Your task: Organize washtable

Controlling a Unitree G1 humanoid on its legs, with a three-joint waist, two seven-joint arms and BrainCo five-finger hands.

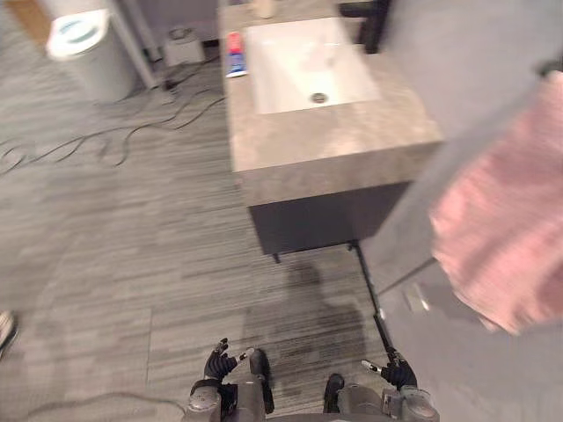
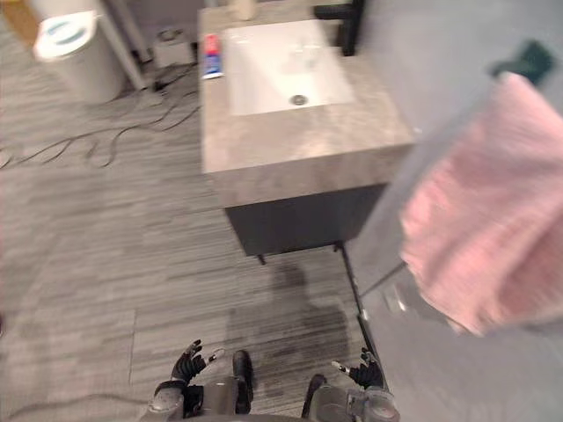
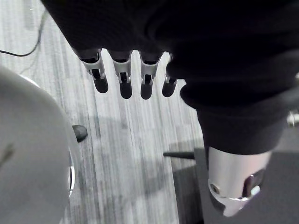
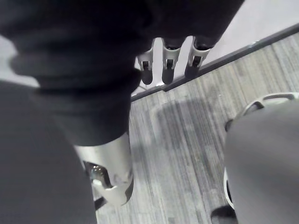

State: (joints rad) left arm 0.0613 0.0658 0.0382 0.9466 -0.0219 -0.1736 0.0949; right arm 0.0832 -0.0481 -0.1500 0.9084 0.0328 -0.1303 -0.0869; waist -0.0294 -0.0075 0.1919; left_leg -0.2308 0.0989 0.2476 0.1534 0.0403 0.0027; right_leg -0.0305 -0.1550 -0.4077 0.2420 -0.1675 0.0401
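Note:
The washtable (image 1: 334, 145) is a grey stone counter on a dark cabinet, standing ahead at the upper middle, with a white sink (image 1: 303, 66) set into it. A red, white and blue tube (image 1: 235, 53) lies on the counter left of the sink. A pale cup (image 1: 264, 7) stands at the back edge and a black faucet (image 1: 374, 22) rises behind the sink's right corner. My left hand (image 1: 218, 363) and right hand (image 1: 398, 374) hang low over the floor, well short of the counter. Both have relaxed, straight fingers (image 3: 121, 77) (image 4: 168, 63) and hold nothing.
A pink towel (image 1: 501, 237) hangs close on the right against a grey wall. A white lidded bin (image 1: 84, 48) stands at the far left, with thin cables (image 1: 114, 136) trailing over the grey striped floor. A person's shoe (image 1: 4, 330) shows at the left edge.

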